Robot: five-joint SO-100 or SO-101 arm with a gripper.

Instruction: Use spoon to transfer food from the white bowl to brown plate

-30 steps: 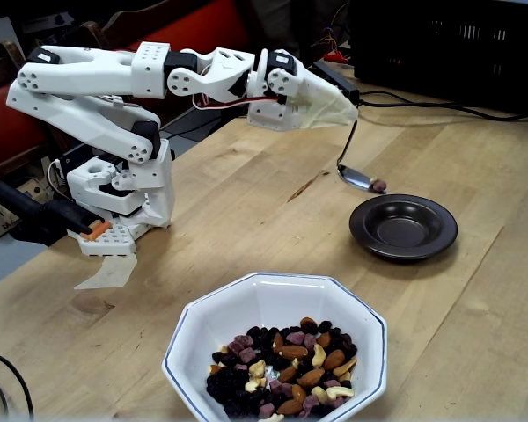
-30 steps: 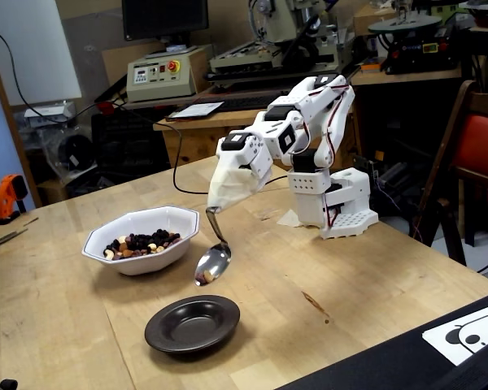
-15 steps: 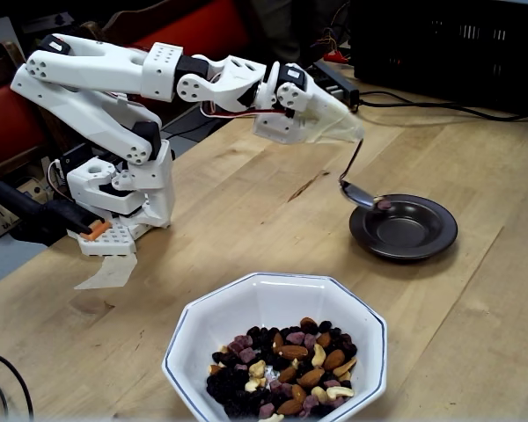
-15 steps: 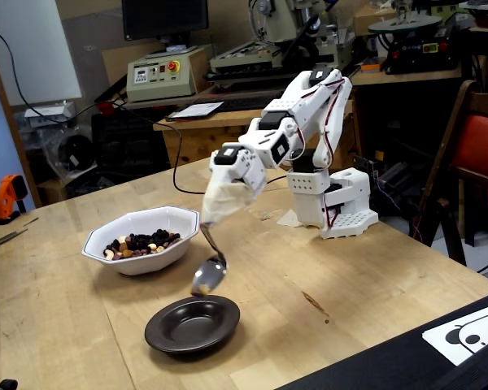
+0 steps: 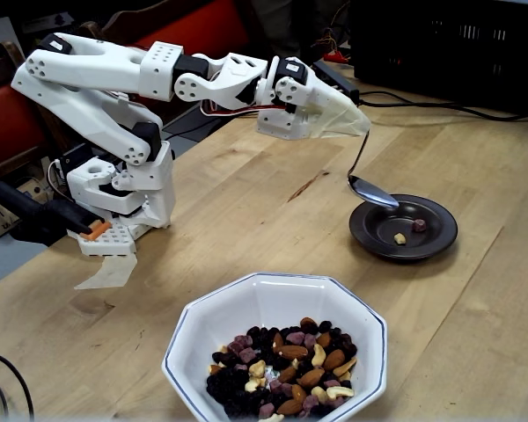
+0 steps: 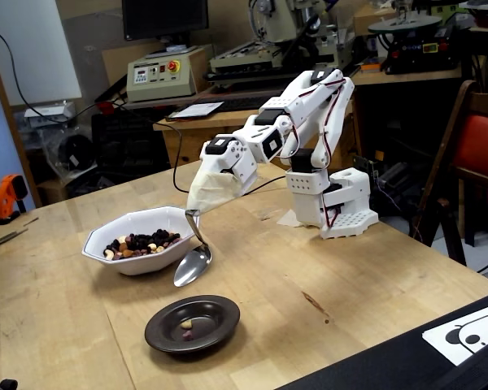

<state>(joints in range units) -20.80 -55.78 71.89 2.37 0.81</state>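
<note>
No writing is legible. Your arm stretches forward, its cloth-wrapped gripper (image 5: 352,123) clamping the spoon (image 5: 371,192), empty above the brown plate (image 5: 440,230) holding two food pieces (image 5: 408,231), right of centre.

No legible text, label, brand, number or sign in either fixed view.

Workshop: wooden workbench (image 6: 374,284), machine tools (image 6: 268,36), control box (image 6: 156,77) behind.
</note>
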